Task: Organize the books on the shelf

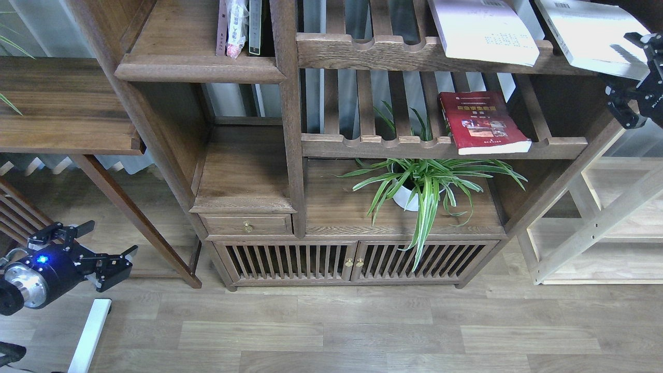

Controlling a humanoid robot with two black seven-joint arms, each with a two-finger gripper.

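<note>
Hovering low at the left, the left claw (pixel 111 239) is spread open and empty, over the floor (pixel 362 321). The right claw (pixel 629 77) hangs open at the right edge, just beside a white book (pixel 590 33) on the top rack. Another pale book (pixel 484 31) lies nearby; the red book (pixel 481 122) rests on the rack below. Upright books (pixel 239 26) stand on the shelf (pixel 199 70) at upper left.
</note>
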